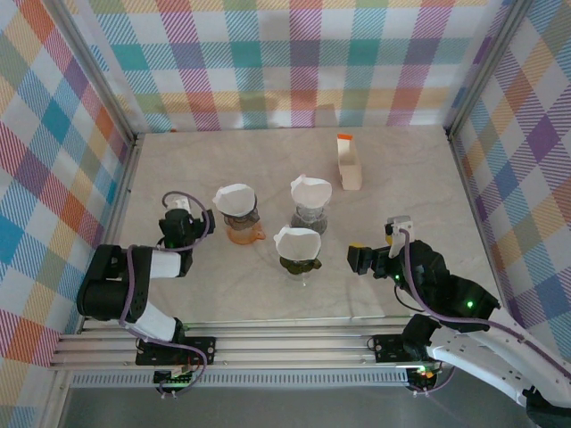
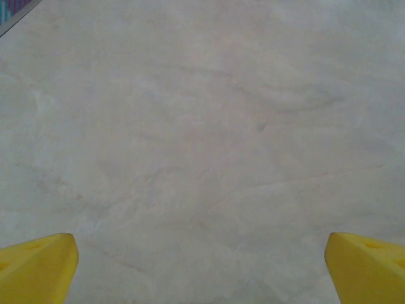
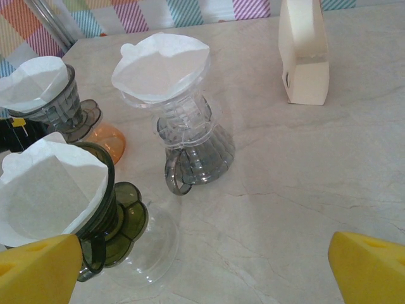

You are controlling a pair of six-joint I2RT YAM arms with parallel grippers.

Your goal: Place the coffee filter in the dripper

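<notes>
My left tool (image 2: 201, 253) and right tool (image 3: 204, 253) are both standing wide and holding nothing. In the middle of the frame, a white filter (image 1: 297, 239) is sitting in each of three drippers (image 1: 300, 261), so the job is looking done.

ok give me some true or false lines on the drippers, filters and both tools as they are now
1. The green dripper has a white filter sitting in it. True.
2. The left tool is holding a filter. False: it is open and empty, above bare table.
3. A cream holder stands beyond the drippers, to the right. True.
4. The clear dripper lies tipped on its side. False: it stands upright with a filter in its top.
5. The right tool is open with nothing between its fingers. True.
</notes>
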